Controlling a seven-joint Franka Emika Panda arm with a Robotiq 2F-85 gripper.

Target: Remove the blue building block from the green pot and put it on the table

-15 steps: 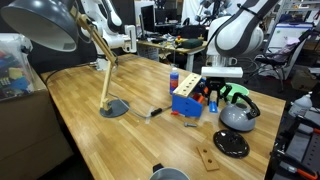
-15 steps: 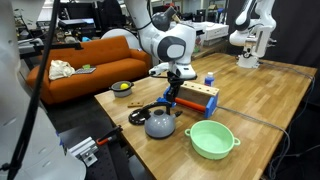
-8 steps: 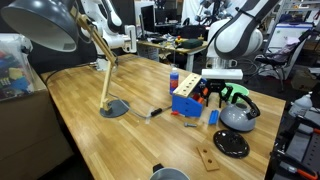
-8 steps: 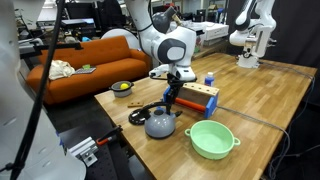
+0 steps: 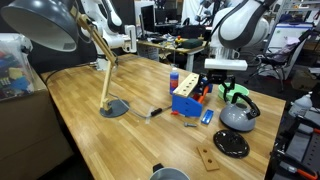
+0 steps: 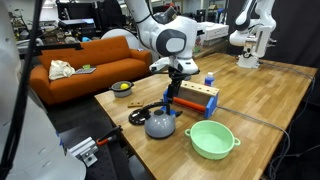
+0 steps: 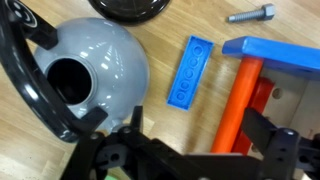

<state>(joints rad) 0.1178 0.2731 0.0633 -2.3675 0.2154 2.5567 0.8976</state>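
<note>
The blue building block lies flat on the wooden table between the grey kettle and the blue box's orange leg. An exterior view shows the block on the table in front of the box. My gripper hangs open above this spot with nothing between its fingers; it appears in both exterior views. The green pot stands empty near the table edge, and its rim shows partly behind the arm.
The blue box with orange parts stands right beside the block. A black lid lies by the kettle. A bolt rests on the wood. A desk lamp stands farther off.
The jaws opened and let the blue block go; it now lies on the table. The gripper has risen a little above it.
</note>
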